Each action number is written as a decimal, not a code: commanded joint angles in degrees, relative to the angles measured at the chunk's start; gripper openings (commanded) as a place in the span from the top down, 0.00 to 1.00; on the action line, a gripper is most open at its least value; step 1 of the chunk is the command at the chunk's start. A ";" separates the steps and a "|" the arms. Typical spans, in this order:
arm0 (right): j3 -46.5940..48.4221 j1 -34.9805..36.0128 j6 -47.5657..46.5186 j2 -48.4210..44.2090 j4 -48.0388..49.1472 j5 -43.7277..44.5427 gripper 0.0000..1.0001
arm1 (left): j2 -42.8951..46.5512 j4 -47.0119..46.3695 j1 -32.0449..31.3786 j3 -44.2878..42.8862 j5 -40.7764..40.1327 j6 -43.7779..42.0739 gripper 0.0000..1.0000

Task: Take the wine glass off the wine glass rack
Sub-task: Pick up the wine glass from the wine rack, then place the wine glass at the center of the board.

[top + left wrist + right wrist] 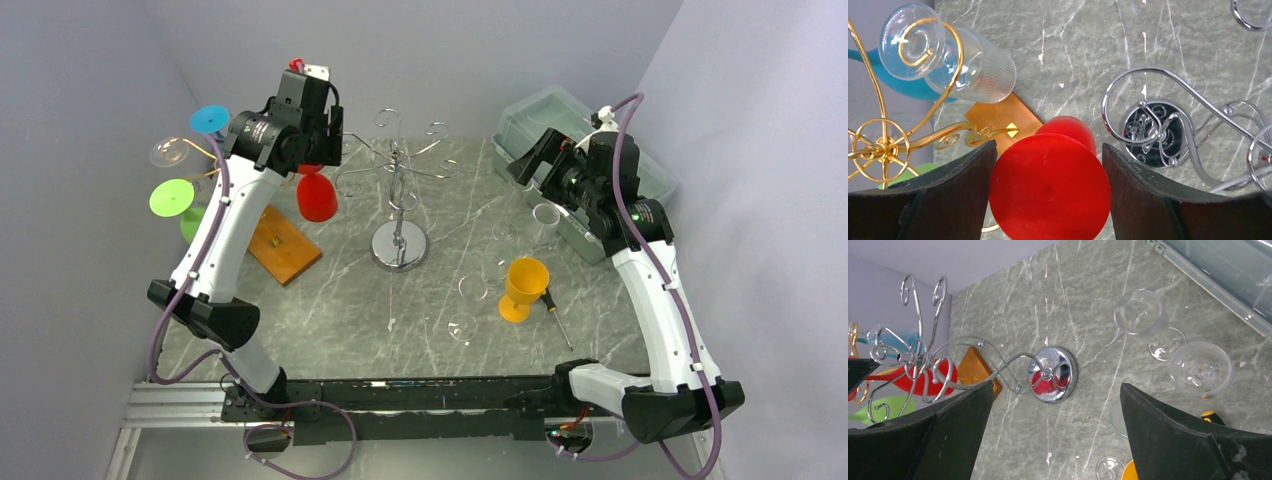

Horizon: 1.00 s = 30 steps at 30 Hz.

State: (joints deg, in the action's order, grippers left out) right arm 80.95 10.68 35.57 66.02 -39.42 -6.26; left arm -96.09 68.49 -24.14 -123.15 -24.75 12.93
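Note:
A red wine glass (317,198) hangs bowl-down, and my left gripper (312,165) is shut on its round foot (1048,200), a finger at each side of the disc. The glass is in the gap between the gold wire rack (883,145) on the left and the chrome wire rack (398,165) in the middle, and touches no chrome loop (1128,100). A gold arm tip (1010,131) ends close beside the foot. My right gripper (525,160) hovers open over the table's right side, with nothing between its fingers (1168,435).
The gold rack carries a blue glass (210,120), a clear glass (973,65) and a green glass (172,197). A wooden block (283,245) lies under the red glass. An orange goblet (524,288), a screwdriver (556,318), clear glasses (1140,315) and a plastic bin (580,150) are on the right.

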 commanded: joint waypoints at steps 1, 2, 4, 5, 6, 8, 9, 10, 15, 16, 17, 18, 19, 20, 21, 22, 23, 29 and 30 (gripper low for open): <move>2.45 0.89 -0.23 -0.46 1.46 1.11 0.00 | 3.99 2.20 -1.51 -1.20 -1.34 1.32 0.54; 2.46 1.11 -0.24 -0.53 1.45 1.22 0.00 | 4.51 2.63 -1.66 -0.78 -1.39 1.64 0.54; 2.55 1.55 -0.16 -0.57 1.52 1.34 0.00 | 5.66 3.02 -2.07 0.27 -1.10 2.32 0.55; 2.55 1.81 -0.15 -0.60 1.54 1.34 0.00 | 6.40 3.19 -2.32 0.73 -0.95 2.74 0.55; 2.53 2.14 -0.09 -0.55 1.52 1.46 0.00 | 7.02 3.40 -2.58 1.06 -0.78 3.07 0.55; 2.75 2.88 -0.04 -0.38 1.39 1.81 0.00 | 8.11 3.75 -3.38 1.94 -0.31 3.69 0.55; 2.81 3.29 0.02 -0.30 1.29 1.97 0.00 | 8.51 4.04 -3.80 2.21 -0.46 3.99 0.55; 2.95 3.75 0.02 -0.32 1.13 2.31 0.00 | 8.96 4.44 -4.30 2.53 -0.60 4.34 0.55; 2.84 6.32 0.52 -1.06 0.67 3.98 0.00 | 11.68 6.61 -5.97 4.40 -0.29 6.25 0.55; 2.77 6.86 0.61 -1.13 0.45 4.24 0.00 | 12.56 6.62 -6.14 4.96 0.21 6.64 0.55; 2.69 7.47 0.75 -1.31 0.14 4.69 0.00 | 13.38 6.64 -6.36 5.93 0.69 7.13 0.55; 2.58 8.53 0.76 -1.55 -0.20 5.24 0.00 | 14.21 6.88 -6.54 7.25 1.05 7.86 0.55; 2.53 9.45 0.93 -1.79 -0.55 5.89 0.00 | 14.99 7.17 -6.68 8.18 1.41 8.42 0.56; 2.47 10.38 1.05 -2.19 -0.91 6.06 0.00 | 15.72 7.38 -6.85 9.21 1.97 8.98 0.56; 2.35 11.36 1.22 -2.58 -1.25 7.72 0.00 | 16.55 7.49 -7.00 10.32 2.50 9.51 0.56; 2.23 12.40 1.39 -3.10 -1.56 8.63 0.00 | 17.35 7.49 -7.17 11.36 3.13 9.97 0.56; 2.01 13.37 1.55 -3.55 -1.95 9.52 0.00 | 18.21 7.32 -7.29 12.48 4.21 10.50 0.56; -0.88 19.10 3.72 -7.12 -3.10 11.70 0.00 | 22.55 7.39 -7.67 16.58 9.82 13.45 0.57; -1.48 20.35 4.32 -7.74 -3.04 11.92 0.00 | 23.20 7.28 -7.68 17.23 11.06 14.03 0.57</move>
State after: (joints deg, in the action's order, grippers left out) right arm 80.95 27.79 37.69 61.34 -42.15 2.68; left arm -76.55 76.27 -31.51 -107.18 -18.87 23.44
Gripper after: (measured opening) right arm 0.994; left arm 0.766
